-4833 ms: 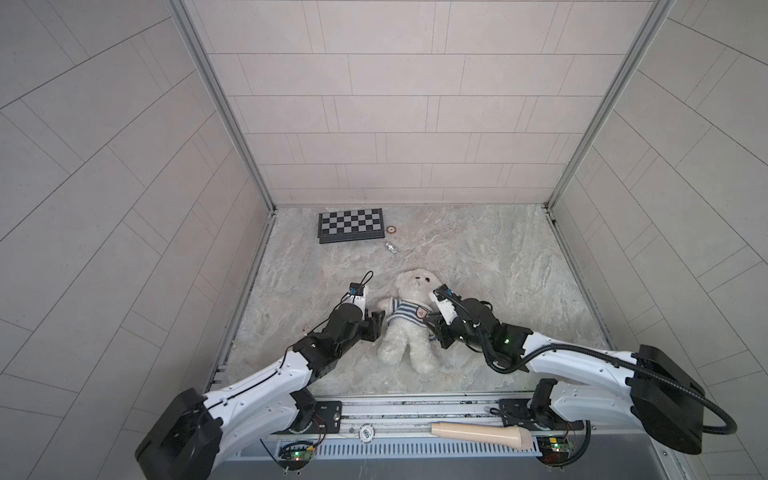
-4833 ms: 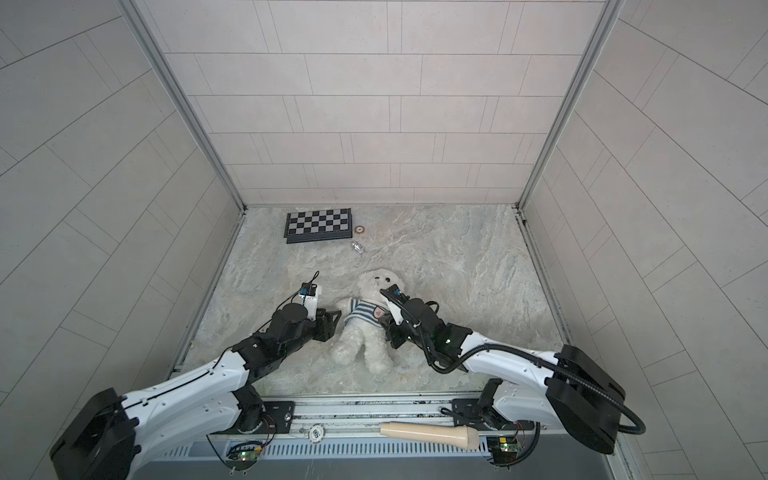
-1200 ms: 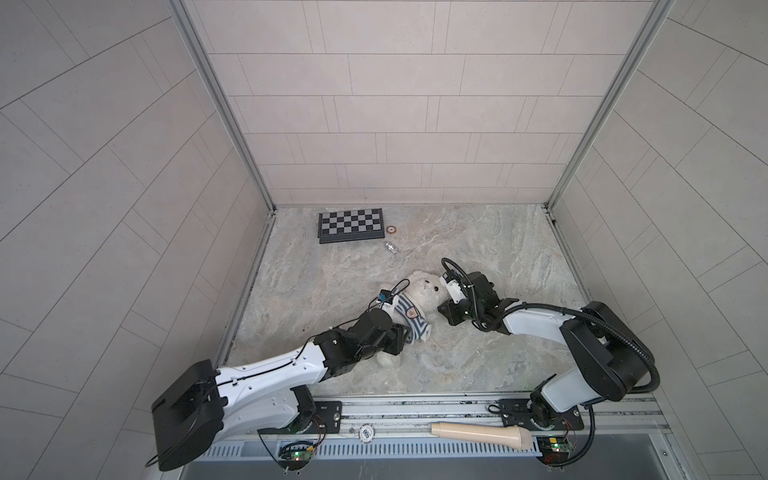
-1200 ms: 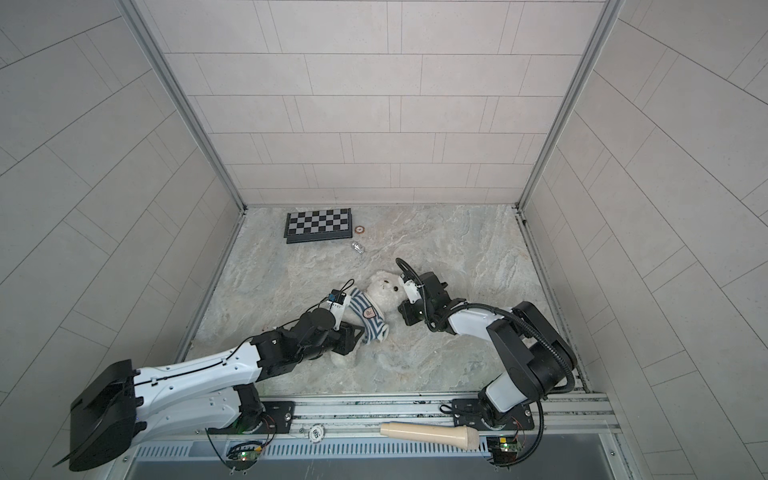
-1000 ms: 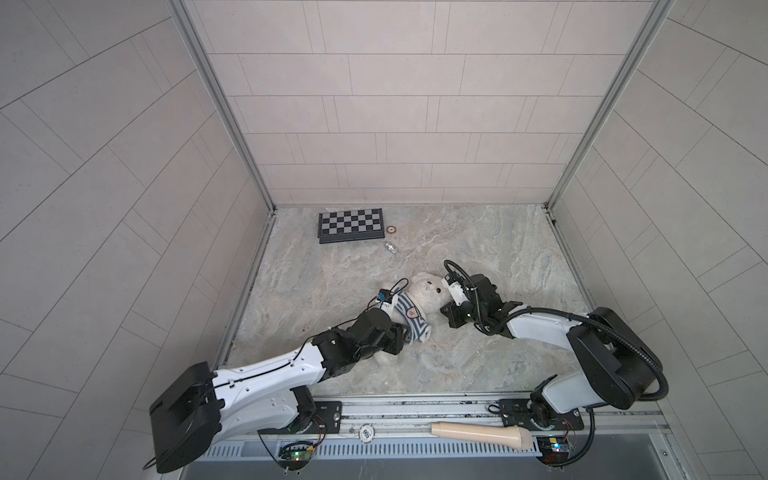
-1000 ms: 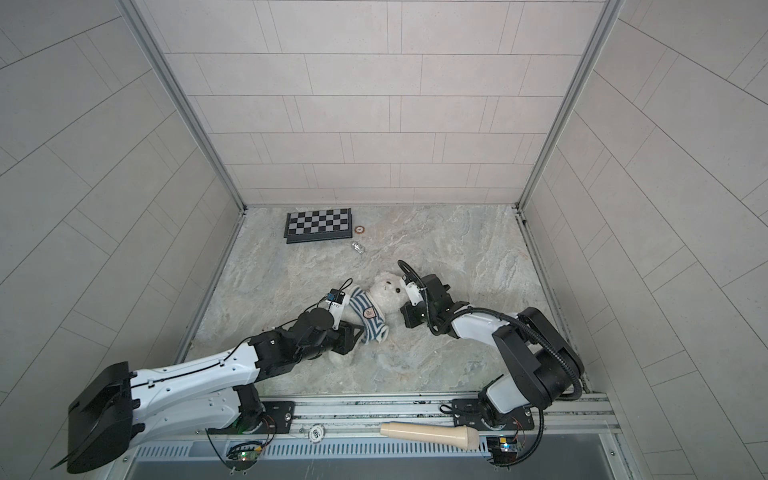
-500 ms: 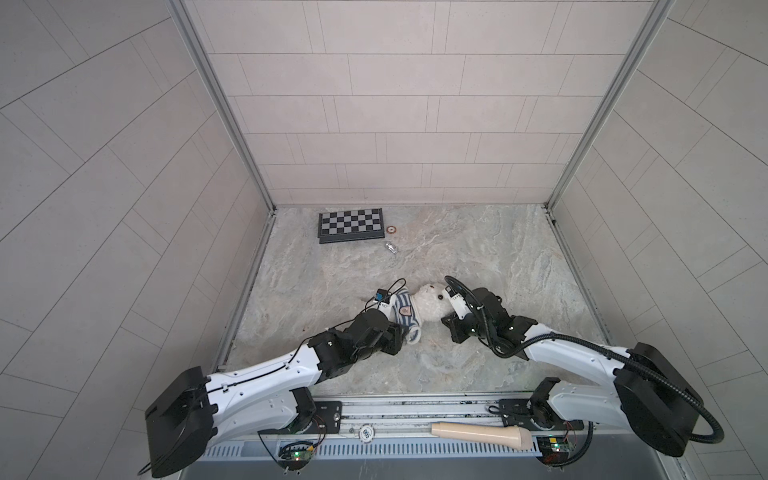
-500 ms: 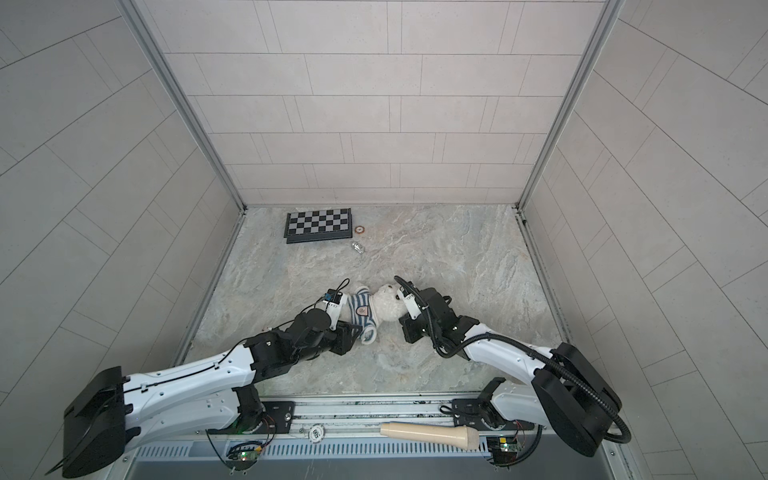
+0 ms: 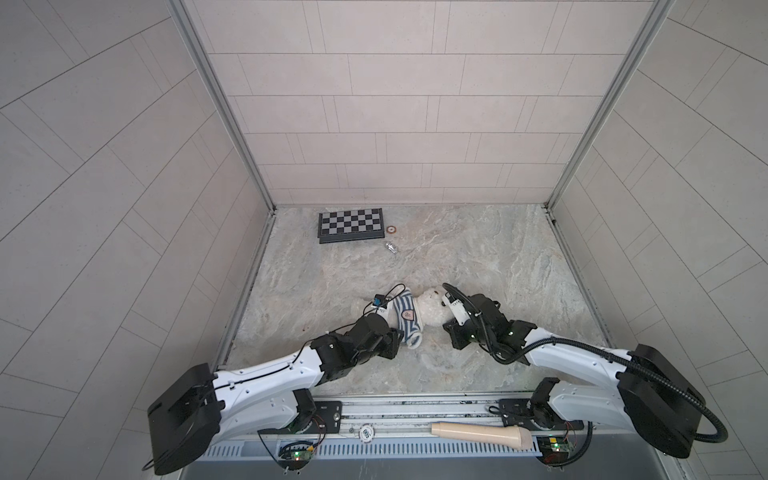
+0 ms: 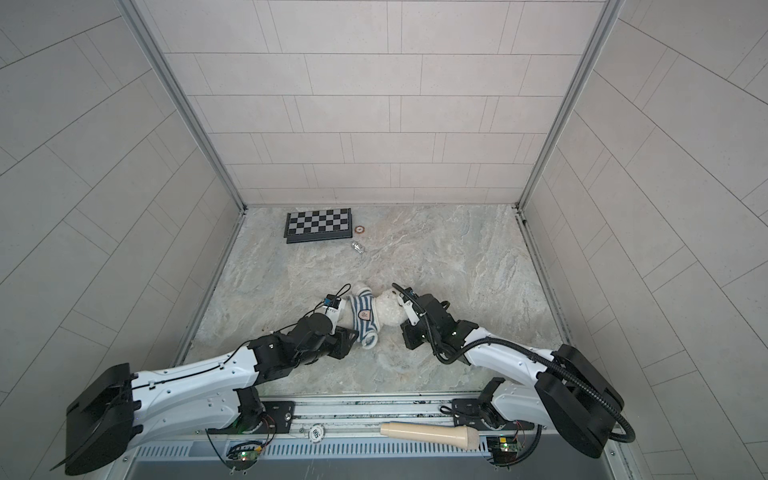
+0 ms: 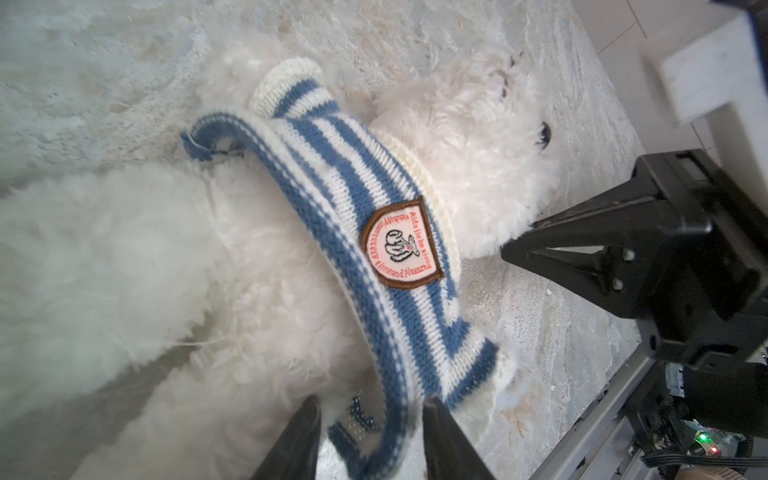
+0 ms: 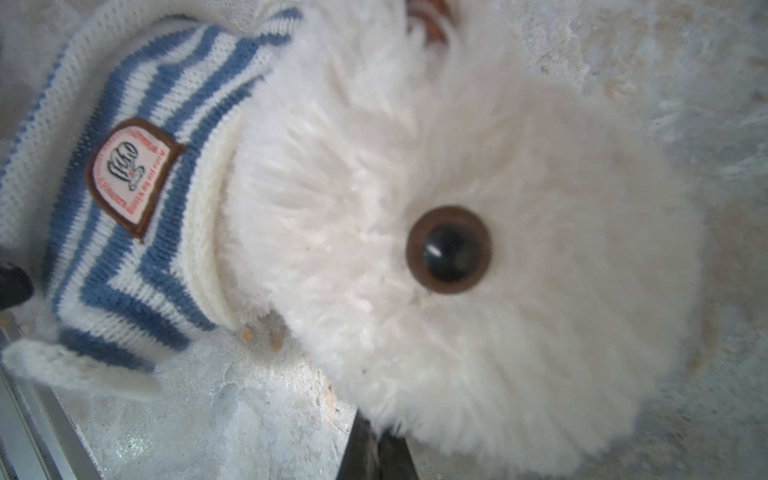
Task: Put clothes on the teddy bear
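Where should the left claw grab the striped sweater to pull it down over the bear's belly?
Pinch the blue bottom hem of the sweater, coming from the belly side of the bear. The sweater is bunched high at the chest, and that edge stands off the fur.

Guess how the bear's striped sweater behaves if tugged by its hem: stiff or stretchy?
Probably floppy and stretchy: the striped sweater is knit and bunched on the teddy bear. Its hem curls between the fingers of the left gripper, so it may stretch before sliding. Fluffy fur likely adds drag.
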